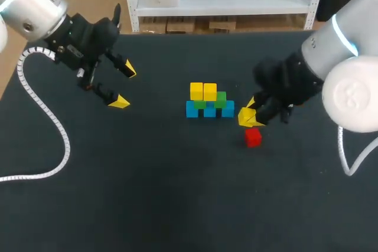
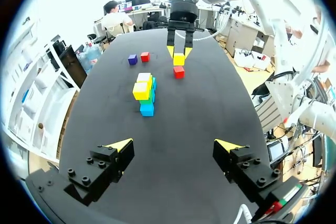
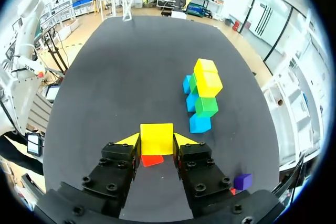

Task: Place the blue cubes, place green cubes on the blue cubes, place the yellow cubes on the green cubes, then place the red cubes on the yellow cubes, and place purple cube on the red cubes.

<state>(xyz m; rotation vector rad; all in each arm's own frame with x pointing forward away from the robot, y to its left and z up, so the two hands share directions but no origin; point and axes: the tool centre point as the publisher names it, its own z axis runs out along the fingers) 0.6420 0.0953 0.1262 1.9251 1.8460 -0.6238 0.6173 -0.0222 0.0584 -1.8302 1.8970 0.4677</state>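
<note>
**Tool state**
- The right gripper is clenched on a small yellow cube, one finger on each side face. It holds the cube off the black table, just right of the stack.
- The left gripper is released, with fingers wide and nothing between them. It sits at far left, well apart from everything.

**Layout**
- The stack sits mid-table: a row of blue cubes, green cubes on them, and two yellow cubes on top at left and middle.
- The right-end green cube has a bare top. That is probably the slot for the held cube.
- A loose red cube lies on the table under the right gripper, not touching the held cube.
- A second red cube and a purple cube sit close together on the far side of the right gripper. The head view hides them under the arm.

**Risks, as I judge them**
- The slot sits hard against the middle yellow cube. A finger coming down on that side could shove it and tip the top tier.
- A landing off-centre to the right leaves the cube overhanging the green one, and it could roll off at release.
- Letting go too high could make the cube bounce and shift the unfastened tiers.
- A low sweep toward the stack could knock the red cube underneath, making the later pick awkward.
- Any slant in the grip would set the cube down crooked, a poor base for the red tier.
</note>
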